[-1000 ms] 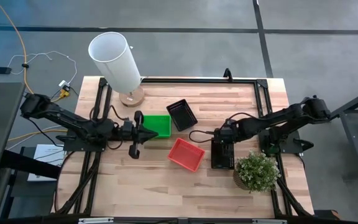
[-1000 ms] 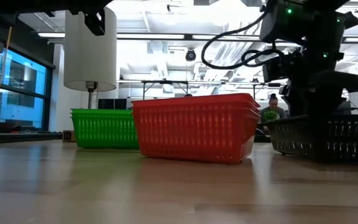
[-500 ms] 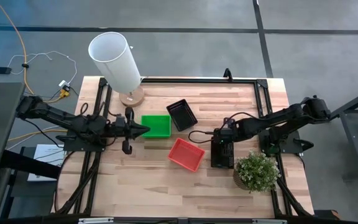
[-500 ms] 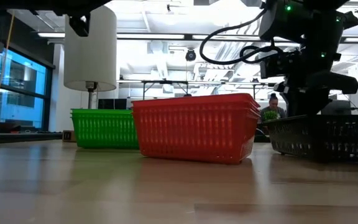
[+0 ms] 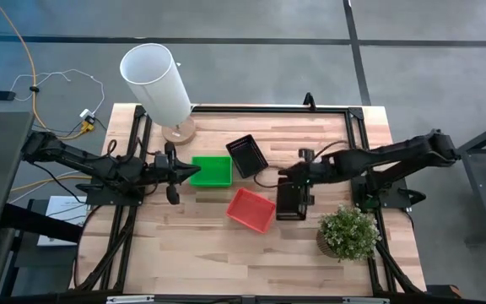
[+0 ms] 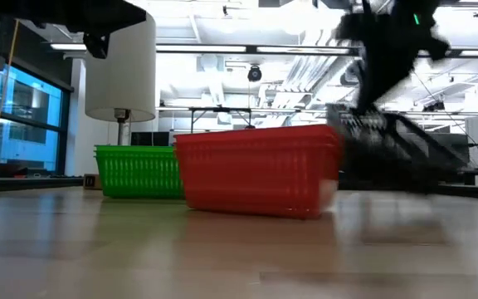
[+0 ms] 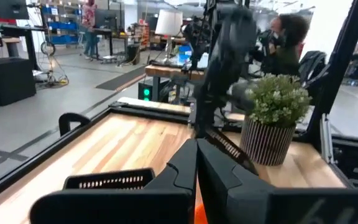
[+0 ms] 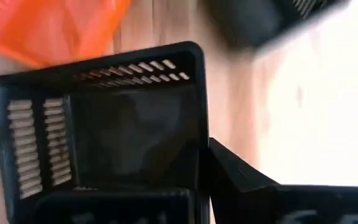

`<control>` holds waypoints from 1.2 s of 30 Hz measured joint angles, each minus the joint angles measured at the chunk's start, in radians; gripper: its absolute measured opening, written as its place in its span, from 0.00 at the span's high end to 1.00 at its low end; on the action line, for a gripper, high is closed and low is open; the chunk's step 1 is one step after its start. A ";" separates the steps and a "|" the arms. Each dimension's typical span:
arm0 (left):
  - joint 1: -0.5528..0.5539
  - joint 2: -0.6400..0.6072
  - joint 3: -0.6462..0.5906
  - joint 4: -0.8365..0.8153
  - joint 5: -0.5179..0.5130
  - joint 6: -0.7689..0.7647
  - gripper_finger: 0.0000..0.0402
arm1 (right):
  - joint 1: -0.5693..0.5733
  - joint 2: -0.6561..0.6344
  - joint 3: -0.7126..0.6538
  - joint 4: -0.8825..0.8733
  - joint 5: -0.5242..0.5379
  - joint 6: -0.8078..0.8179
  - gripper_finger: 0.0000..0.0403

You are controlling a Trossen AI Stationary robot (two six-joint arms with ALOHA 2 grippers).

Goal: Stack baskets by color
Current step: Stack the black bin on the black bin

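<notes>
Whereas a second ago the right gripper (image 5: 296, 179) stood open over the black basket (image 5: 291, 199) resting flat near the potted plant (image 5: 348, 234), it has now closed on that basket's wall and lifted it, tilted, clear of the table (image 5: 327, 131). The basket has shifted toward the red stack (image 5: 252, 209), just beside it. The second black basket (image 5: 246, 155) lies unmoved beside the green stack (image 5: 211, 170). The left gripper (image 5: 188, 173), closed and empty, has drawn back to the green stack's edge. Judgement: black stacking is under way; the carried basket must travel to the second black one.
</notes>
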State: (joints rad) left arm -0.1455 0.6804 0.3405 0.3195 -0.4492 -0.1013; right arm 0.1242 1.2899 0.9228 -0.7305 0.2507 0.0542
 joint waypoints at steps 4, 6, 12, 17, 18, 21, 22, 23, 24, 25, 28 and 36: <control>0.000 0.000 0.000 0.033 0.003 0.007 1.00 | -0.002 -0.020 0.166 -0.003 0.056 -0.111 0.99; 0.000 0.000 0.000 0.041 0.003 0.009 1.00 | -0.009 -0.009 0.257 -0.014 0.083 -0.177 1.00; 0.000 0.000 0.000 0.048 0.004 0.016 1.00 | -0.067 0.083 0.487 -0.024 0.130 -0.355 1.00; 0.000 0.000 -0.001 0.054 0.008 0.019 1.00 | -0.144 0.254 0.657 -0.104 0.112 -0.488 1.00; 0.000 0.000 -0.001 0.054 0.008 0.022 1.00 | -0.161 0.295 0.695 -0.136 0.106 -0.509 1.00; 0.000 0.000 -0.001 0.058 0.009 0.026 1.00 | -0.215 0.414 0.807 -0.218 0.010 -0.544 1.00; 0.000 0.000 -0.001 0.058 0.011 0.026 1.00 | -0.231 0.449 0.837 -0.227 -0.026 -0.550 1.00; 0.000 0.000 -0.001 0.058 0.012 0.026 1.00 | -0.245 0.482 0.864 -0.230 -0.049 -0.553 1.00; 0.000 0.000 -0.001 0.058 0.017 0.026 1.00 | -0.258 0.513 0.889 -0.229 -0.057 -0.557 1.00; 0.000 0.000 -0.001 0.058 0.019 0.026 1.00 | -0.269 0.541 0.909 -0.228 -0.061 -0.564 1.00; 0.000 0.000 -0.001 0.057 0.019 0.026 1.00 | -0.297 0.617 0.956 -0.228 -0.064 -0.602 1.00; 0.000 0.000 -0.001 0.054 0.019 0.026 1.00 | -0.355 0.707 0.972 -0.230 -0.063 -0.631 1.00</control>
State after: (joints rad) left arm -0.1455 0.6807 0.3397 0.3732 -0.4297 -0.0753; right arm -0.2312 1.9966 1.8950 -0.9607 0.1882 -0.5770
